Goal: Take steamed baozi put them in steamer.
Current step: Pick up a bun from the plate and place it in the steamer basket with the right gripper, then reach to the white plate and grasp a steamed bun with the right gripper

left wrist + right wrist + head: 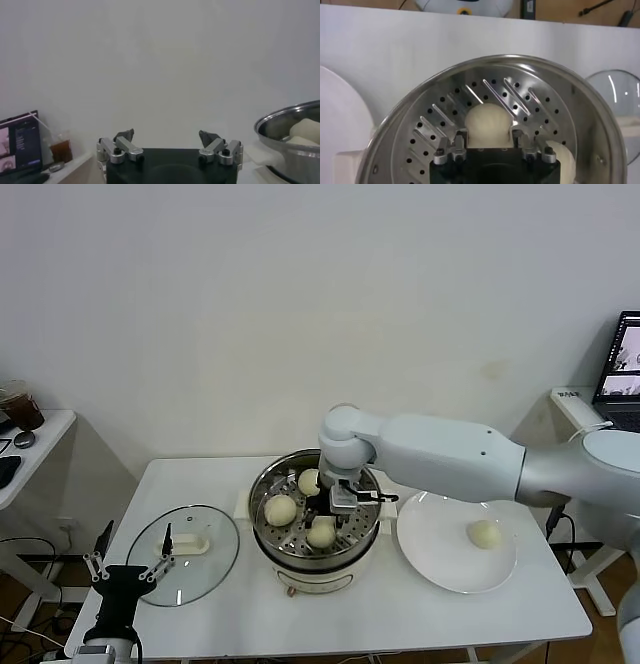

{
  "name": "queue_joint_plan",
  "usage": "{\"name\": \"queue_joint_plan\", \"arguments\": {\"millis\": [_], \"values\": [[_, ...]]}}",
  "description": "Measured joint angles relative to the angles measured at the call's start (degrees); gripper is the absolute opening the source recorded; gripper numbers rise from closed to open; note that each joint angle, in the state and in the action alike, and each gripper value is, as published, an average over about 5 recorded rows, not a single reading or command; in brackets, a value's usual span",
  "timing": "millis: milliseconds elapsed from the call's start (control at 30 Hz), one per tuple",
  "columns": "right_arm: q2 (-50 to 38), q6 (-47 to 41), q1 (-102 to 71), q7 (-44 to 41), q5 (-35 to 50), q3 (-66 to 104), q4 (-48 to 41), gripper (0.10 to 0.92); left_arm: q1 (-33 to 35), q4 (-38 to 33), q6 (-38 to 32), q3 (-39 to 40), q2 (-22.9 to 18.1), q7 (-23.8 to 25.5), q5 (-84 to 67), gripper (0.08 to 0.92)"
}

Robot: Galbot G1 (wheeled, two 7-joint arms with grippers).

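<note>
Pale cream round bun (487, 124): on perforated tray of shiny steel steamer (485, 95), between parted fingers of right claw (489, 136).

No legible text, label, brand or number found on any item (laptop screen (627, 356) content unreadable).

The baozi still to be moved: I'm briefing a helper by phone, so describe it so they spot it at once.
On the white table, look to the robot's right of the steel steamer for the flat white plate. The steamed baozi is the lone pale bun lying on it. The other three buns sit inside the steamer, where the right tool is.
</note>
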Motion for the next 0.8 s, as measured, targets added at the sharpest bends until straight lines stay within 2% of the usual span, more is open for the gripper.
{"name": "queue_joint_plan", "arguments": {"millis": [200, 300, 500, 800], "values": [[-0.8, 0.1, 0.5, 0.3, 0.7, 1.0, 0.1, 0.763, 0.0, -0.1, 0.0, 0.0, 0.1, 0.0, 0.0, 0.823], [-1.6, -0.1, 1.2, 0.1, 1.4, 1.9, 0.2, 0.811, 0.0, -0.2, 0.0, -0.2, 0.2, 0.0, 0.0, 0.823], [-5.1, -3.9, 3.3, -0.6, 4.6, 3.9, 0.2, 0.823, -0.4, -0.3, 0.1, -0.3, 0.5, 0.0, -0.5, 0.823], [-14.9, -23.1, 4.8, -1.8, 10.8, 6.2, 0.4, 0.823, -0.7, 0.0, 0.0, 0.0, 1.1, 0.1, -0.7, 0.823]]}}
